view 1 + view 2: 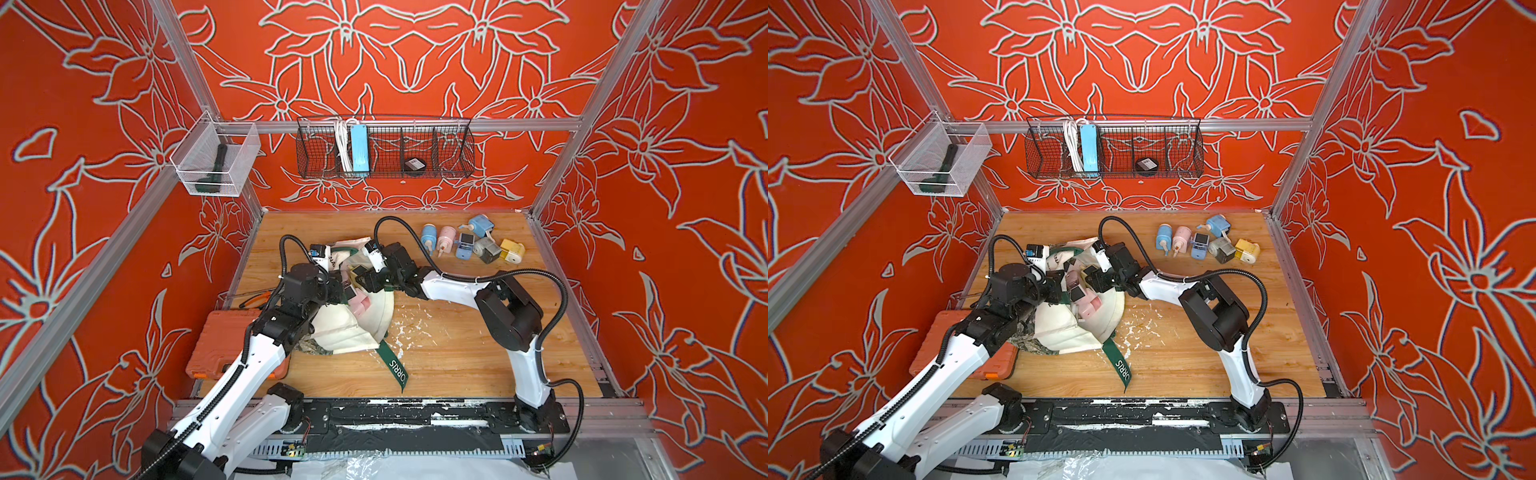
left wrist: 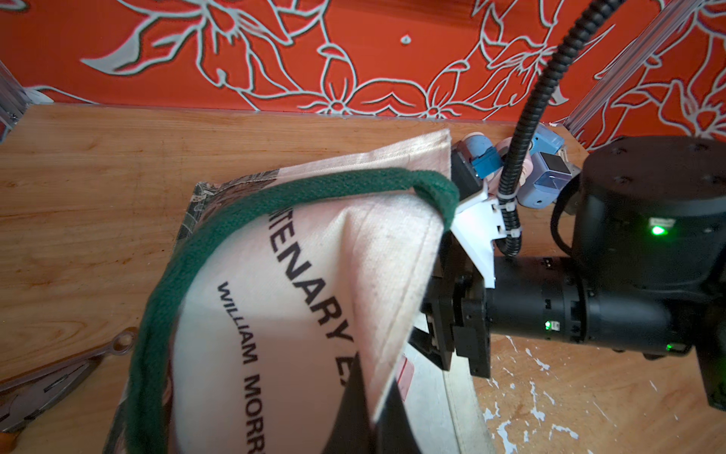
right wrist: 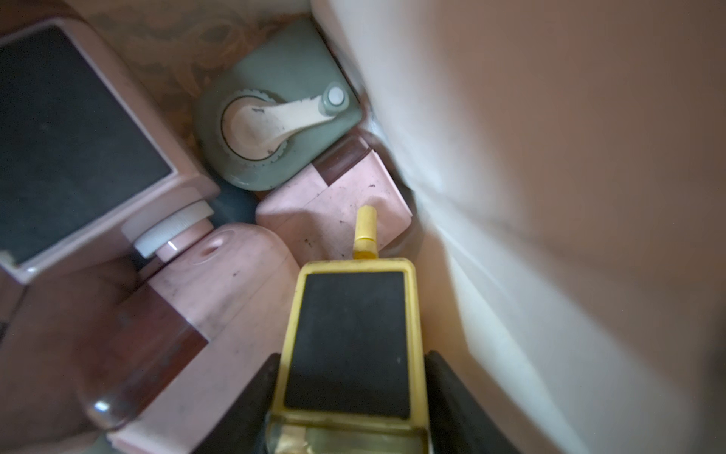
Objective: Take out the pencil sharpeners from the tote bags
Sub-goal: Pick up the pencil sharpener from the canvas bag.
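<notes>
The cream tote bag [image 1: 365, 328] lies on the table with its mouth toward the right. My left gripper [image 2: 369, 416] is shut on the canvas rim and holds it up; in a top view the left gripper [image 1: 341, 291] sits at the mouth. My right gripper [image 3: 349, 393] reaches inside the bag. Its fingers [image 3: 255, 401] are on both sides of a yellow pencil sharpener [image 3: 349, 338]. Under it lie pink sharpeners [image 3: 220, 275] and a grey-green one [image 3: 275, 129]. Several sharpeners [image 1: 465, 245] stand on the table at the back right.
An orange plastic case [image 1: 220, 345] lies left of the bag under my left arm, with pliers [image 1: 253, 297] behind it. The bag's green handle [image 1: 397, 368] trails toward the front. A wire basket [image 1: 453, 153] with a blue power strip [image 1: 358, 149] hangs on the back wall.
</notes>
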